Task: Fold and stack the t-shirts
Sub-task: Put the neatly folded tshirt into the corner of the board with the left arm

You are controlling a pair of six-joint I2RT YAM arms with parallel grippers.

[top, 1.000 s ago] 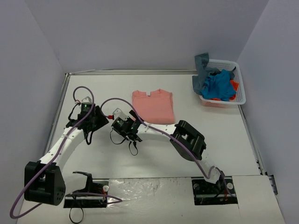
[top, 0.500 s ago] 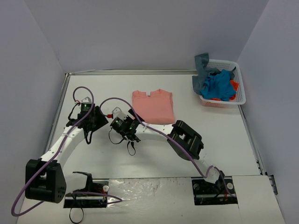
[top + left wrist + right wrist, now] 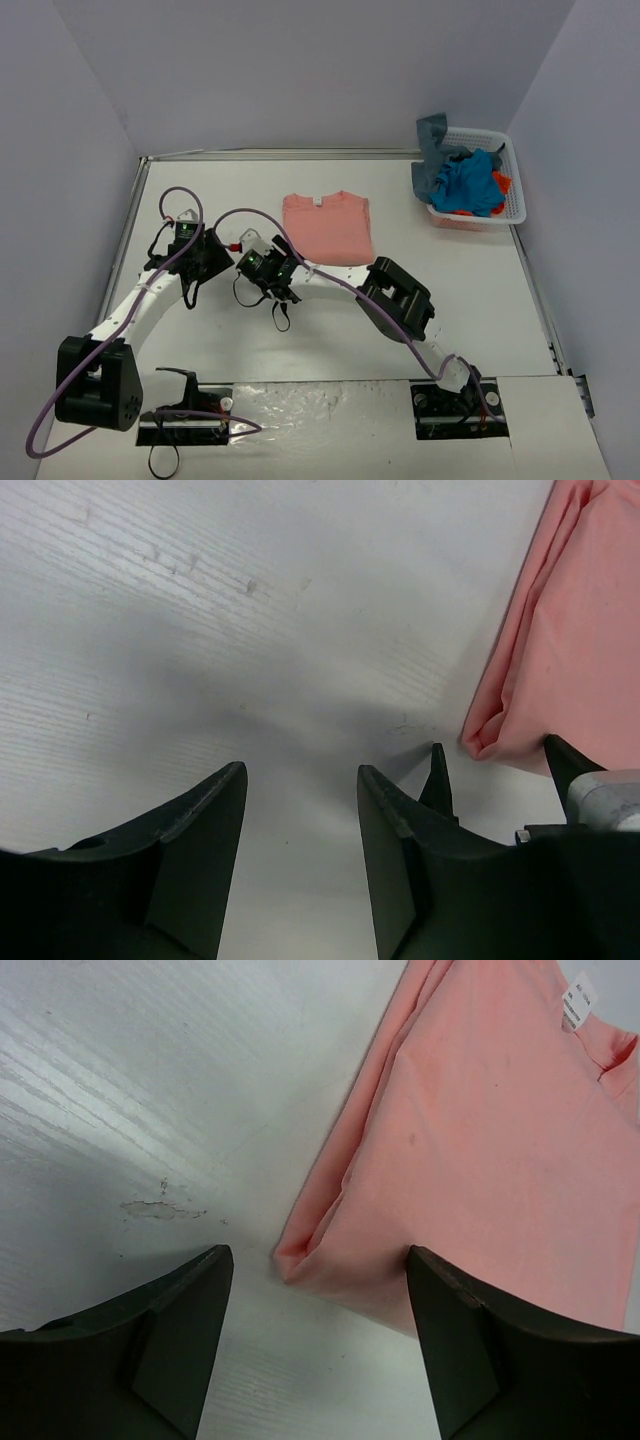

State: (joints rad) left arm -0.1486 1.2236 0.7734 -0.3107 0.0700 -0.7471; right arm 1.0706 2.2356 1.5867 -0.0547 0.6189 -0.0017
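**A:** Where are the fingers, starting from the left?

**B:** The left fingers point down at the white tabletop, on the left side of the scene. They stand apart, with only bare surface between them. They hold nothing.

**A:** And the other pair?

**B:** The right fingers sit just to the right of the left pair, near the middle of the tabletop. Their arm reaches across from its base on the right. They are spread wide, not clamped on anything. In the wrist view, one finger is over bare tabletop and the other is over pink cloth. I cannot tell whether either tip touches the cloth.

**A:** What is the pink cloth?

**B:** It is the salmon-pink t-shirt, folded into a flat rectangle. It lies in the middle of the tabletop, a little towards the far edge. Its near left corner lies between the right fingers. The left edge is doubled over into layers. A small white label shows at the collar on the far side.

**A:** What is further right?

**B:** A white lattice basket stands in the far right corner, well apart from the pink shirt. A bright blue t-shirt is bunched inside it. A grey-blue t-shirt hangs over its left rim. A patch of an orange-red t-shirt shows beside the blue one. None of the three is folded.
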